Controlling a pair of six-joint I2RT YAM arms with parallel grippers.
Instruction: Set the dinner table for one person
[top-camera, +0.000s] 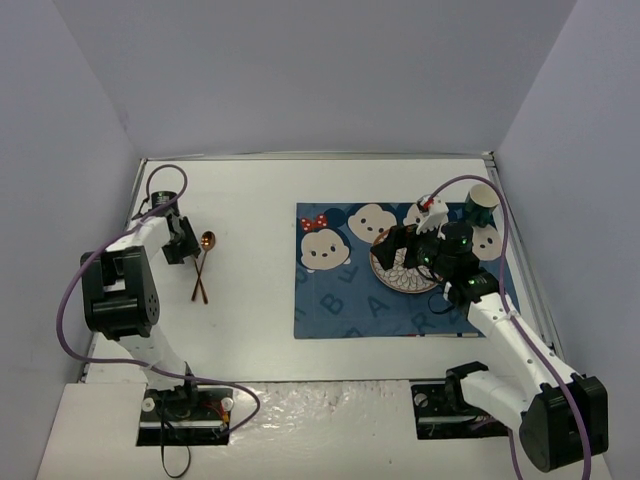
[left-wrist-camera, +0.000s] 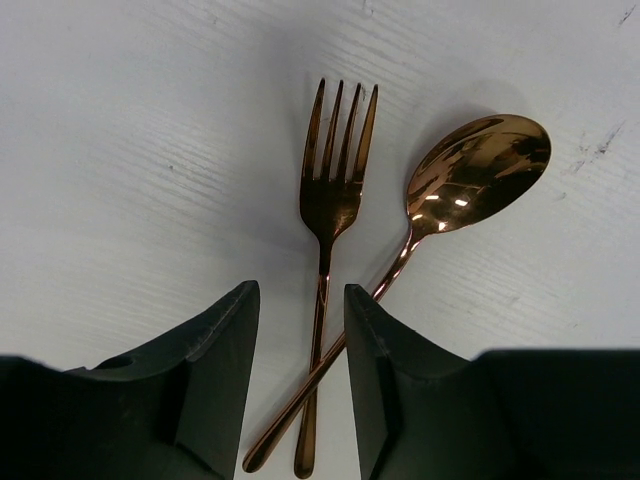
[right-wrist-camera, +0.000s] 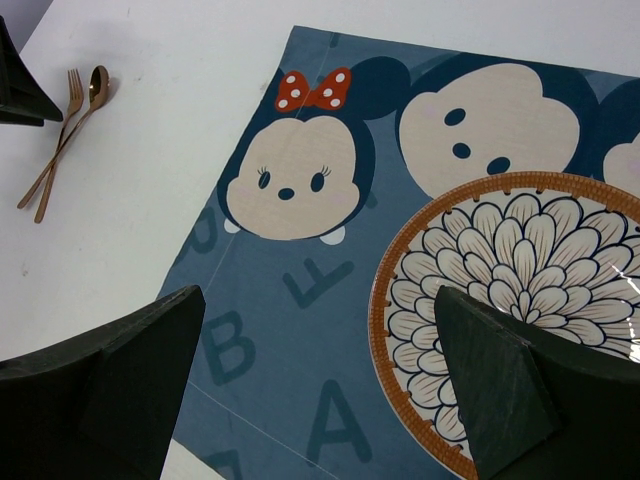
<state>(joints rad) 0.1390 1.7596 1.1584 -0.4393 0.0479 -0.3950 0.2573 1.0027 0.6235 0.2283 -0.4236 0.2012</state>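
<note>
Fingers of the left gripper (left-wrist-camera: 298, 305) stand partly apart, one on each side of the crossed handles of a copper fork (left-wrist-camera: 332, 195) and spoon (left-wrist-camera: 478, 165). A gap shows on both sides, so nothing is gripped yet. Both pieces lie flat on the white counter (left-wrist-camera: 120, 150), well apart from the blue mat (right-wrist-camera: 270, 330). I judge the step in hand to be picking up the cutlery. The next move calls for closing on one handle only, which is difficult where they cross. The right gripper (right-wrist-camera: 320, 310) is wide open and empty, hovering over the flowered plate (right-wrist-camera: 520, 260) on the mat. The handle ends are in plain view between the fingers, and in the top view the right arm covers part of the plate. Whether the fingertips touch the counter, I cannot tell.
</note>
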